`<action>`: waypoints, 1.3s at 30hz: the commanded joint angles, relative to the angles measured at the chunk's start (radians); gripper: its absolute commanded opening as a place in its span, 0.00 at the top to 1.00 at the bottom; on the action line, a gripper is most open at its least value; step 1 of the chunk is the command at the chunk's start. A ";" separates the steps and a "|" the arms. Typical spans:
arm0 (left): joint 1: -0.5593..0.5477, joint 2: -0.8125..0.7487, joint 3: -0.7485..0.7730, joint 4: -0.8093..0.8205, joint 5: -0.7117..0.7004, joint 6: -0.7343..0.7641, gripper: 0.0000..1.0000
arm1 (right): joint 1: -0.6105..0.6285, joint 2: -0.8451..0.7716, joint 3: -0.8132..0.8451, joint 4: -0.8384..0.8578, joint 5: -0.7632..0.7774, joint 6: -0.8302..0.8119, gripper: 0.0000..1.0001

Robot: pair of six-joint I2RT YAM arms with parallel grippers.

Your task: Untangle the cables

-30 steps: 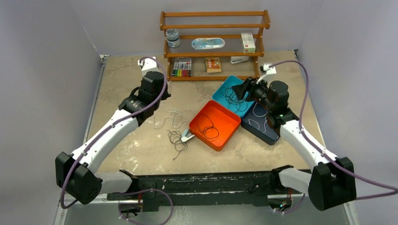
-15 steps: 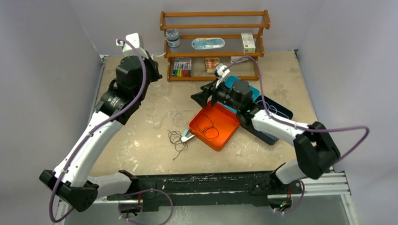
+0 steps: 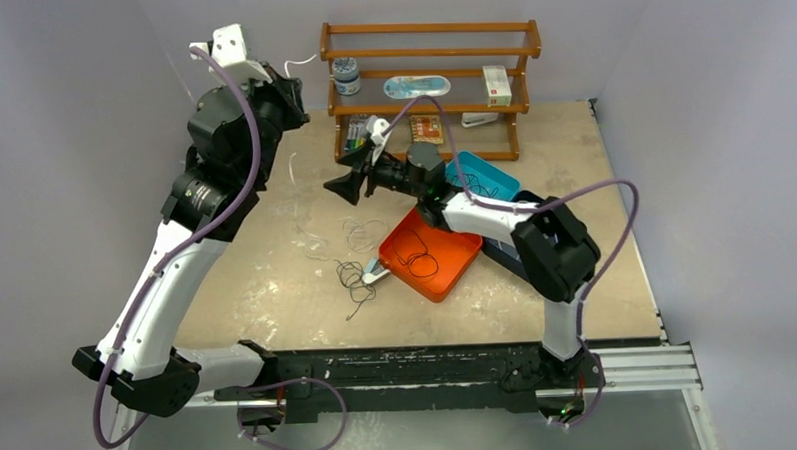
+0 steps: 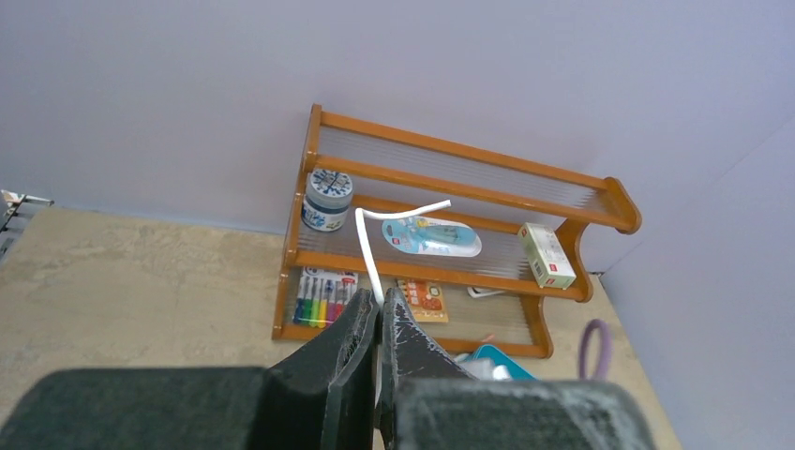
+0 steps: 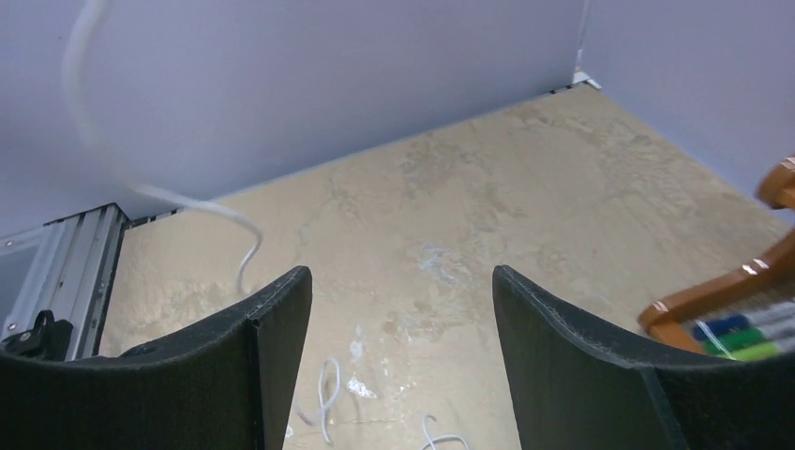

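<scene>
What worries me most is the thin white cable (image 4: 367, 246) slipping out of my left pincer (image 4: 379, 306). That pincer is clamped on it, but only a short curl of tail stands out beyond the tips, and the rest hangs away underneath toward the table (image 3: 267, 290). If the lower end is knotted into the loose white loops (image 3: 353, 232) lying far below, hauling higher would, I think, either tighten the knot or drag the whole heap along. The black cable (image 3: 353, 278), just beside that heap on the side toward my bases, might come with it. The free tail also curls ahead of the left pincer toward the wooden shelf (image 4: 469, 153), where it could catch on a rail. My right pincer (image 5: 401, 309) is spread wide with nothing between its fingers, lower than the left one and off to its right. From it, the hanging white strand passes ahead and to the left, blurred in that wrist's view, so I cannot tell how close it is. Closing on so fine a line could easily miss it. More white bits lie on the table below its fingers, and the orange tray (image 3: 459, 271) sits lower, back along my right arm.
</scene>
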 commanded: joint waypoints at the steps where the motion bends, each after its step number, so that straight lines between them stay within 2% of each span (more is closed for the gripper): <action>1: 0.001 0.024 0.068 0.038 0.024 0.032 1.00 | 0.022 0.071 0.092 0.102 -0.076 -0.009 0.27; 6: 0.002 0.043 0.102 0.039 0.028 0.037 1.00 | 0.035 0.140 0.144 0.133 -0.136 0.014 0.28; 11: 0.001 0.061 0.144 0.040 0.022 0.051 1.00 | 0.048 0.153 0.121 0.144 -0.122 0.043 0.30; 17: 0.001 0.073 0.163 0.048 0.019 0.056 1.00 | 0.045 0.051 -0.026 0.153 -0.016 0.006 0.30; 22: 0.001 0.075 0.164 0.054 0.027 0.053 1.00 | 0.045 -0.021 -0.105 0.159 0.005 -0.034 0.29; 33: 0.001 0.081 0.176 0.056 0.046 0.050 1.00 | 0.048 0.117 0.057 0.137 -0.075 -0.003 0.32; 39: 0.001 0.082 0.172 0.054 0.047 0.055 1.00 | 0.067 0.175 0.069 0.121 -0.114 0.015 0.35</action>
